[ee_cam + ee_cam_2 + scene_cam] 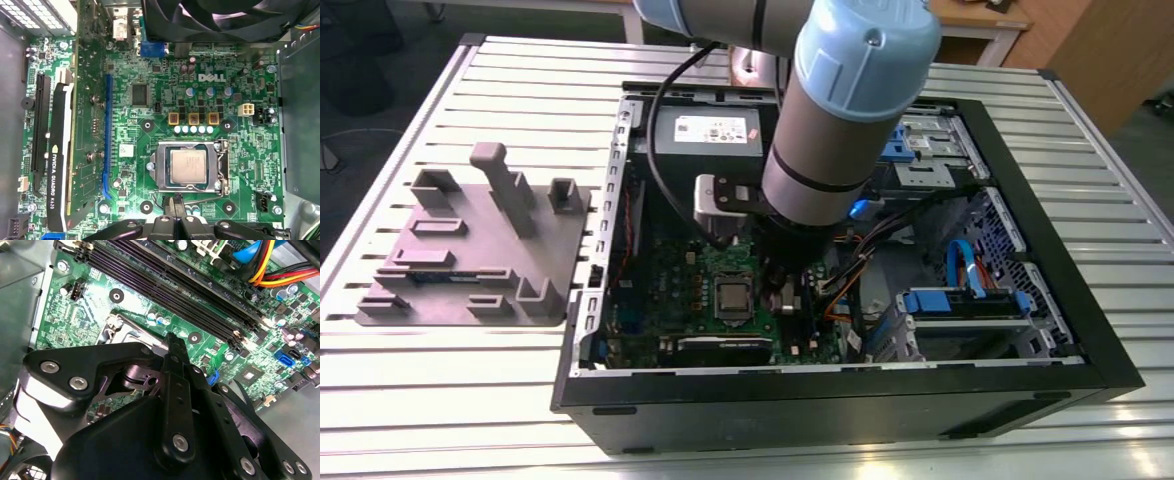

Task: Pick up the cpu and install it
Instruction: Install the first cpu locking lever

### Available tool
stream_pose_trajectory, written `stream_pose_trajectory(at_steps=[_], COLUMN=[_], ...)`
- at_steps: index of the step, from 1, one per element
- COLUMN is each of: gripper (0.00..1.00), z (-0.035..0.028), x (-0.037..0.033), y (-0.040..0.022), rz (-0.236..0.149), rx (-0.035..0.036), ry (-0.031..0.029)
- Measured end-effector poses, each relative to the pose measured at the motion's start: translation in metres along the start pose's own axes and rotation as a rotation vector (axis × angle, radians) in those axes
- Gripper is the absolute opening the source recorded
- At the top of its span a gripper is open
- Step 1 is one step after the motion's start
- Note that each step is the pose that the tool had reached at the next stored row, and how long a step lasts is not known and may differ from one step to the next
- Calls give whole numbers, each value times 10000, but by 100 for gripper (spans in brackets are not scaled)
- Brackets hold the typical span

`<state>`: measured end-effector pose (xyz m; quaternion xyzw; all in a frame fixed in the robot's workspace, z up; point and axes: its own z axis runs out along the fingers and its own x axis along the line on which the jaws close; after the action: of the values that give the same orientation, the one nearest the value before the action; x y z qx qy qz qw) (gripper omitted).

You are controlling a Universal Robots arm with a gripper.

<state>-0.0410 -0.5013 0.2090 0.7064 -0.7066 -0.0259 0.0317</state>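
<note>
The cpu (188, 166), a small square chip with a silver-grey metal top, lies flat in the open socket on the green motherboard (150, 75). In the exterior view the cpu (732, 297) sits inside the black computer case, just to the left of the arm's lower end. My gripper (176, 201) hovers close to one edge of the socket frame, its black fingers pressed together with nothing between them. In the second wrist view the gripper (170, 337) tip points down at the socket frame (117, 327), and the gripper body hides the chip.
A grey power supply box (707, 130) and drive bays (927, 150) line the far side of the case (854, 400). A graphics card (60, 165), a fan (215, 20), memory slots (175, 285) and coloured cables (265, 265) surround the socket. A grey parts fixture (467, 250) lies on the exterior view's left.
</note>
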Motion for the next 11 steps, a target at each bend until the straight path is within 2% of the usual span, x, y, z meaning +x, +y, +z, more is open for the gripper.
stream_pose_trajectory(at_steps=[5, 11], gripper=[10, 10], z=[23, 43], x=[5, 5], y=[8, 6], rz=[-314, -407], rx=[6, 22], ry=[27, 33])
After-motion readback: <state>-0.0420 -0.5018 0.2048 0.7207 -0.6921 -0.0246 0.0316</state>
